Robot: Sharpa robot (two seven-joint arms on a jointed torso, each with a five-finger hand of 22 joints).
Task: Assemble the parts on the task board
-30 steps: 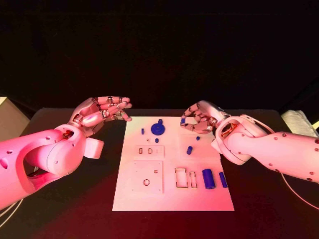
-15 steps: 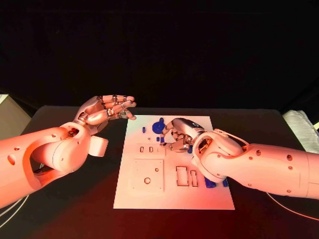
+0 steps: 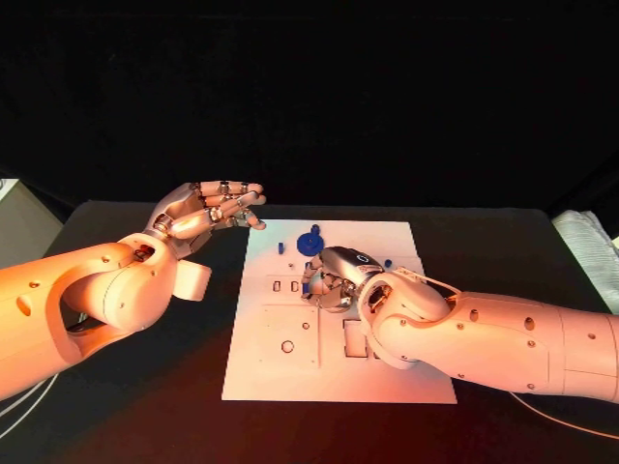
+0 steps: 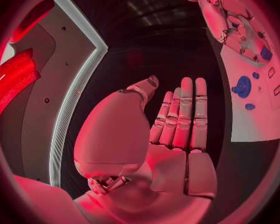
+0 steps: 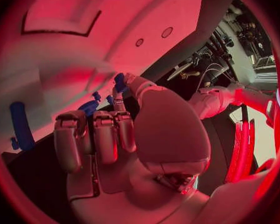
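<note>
- While the black table [image 3: 142,387] runs dark and bare along the board's left side, the left hand [image 3: 205,213] hangs over that strip, its fingertips at the far-left corner of the task board [image 3: 261,372].
- Its fingers [image 4: 180,114] lie straight and pressed side by side in the left wrist view, the thumb apart, nothing in its hold.
- The left hand reaches with its fingertips over the board's far-left corner; it touches neither the board nor any part.
- On the board, near its far edge, sits a round blue disc part [image 3: 309,245], with a small blue peg [image 3: 280,248] just beside it toward the left edge.
- Open white plate shows along the board's near-left area, with rectangular slots [image 3: 287,287] between it and the far parts.
- The right hand [image 3: 338,278] is over the middle of the board, fingers curled downward just near of the blue disc.
- In the right wrist view a small blue piece [image 5: 119,82] sits at the tips of the thumb and a finger, apparently pinched; the other fingers [image 5: 105,134] are curled in together.
- A long blue cylinder part [image 5: 20,125] lies on the board, apart from the hand.
- The right forearm covers the board's near-right part; dark table lies open beyond the right edge.
</note>
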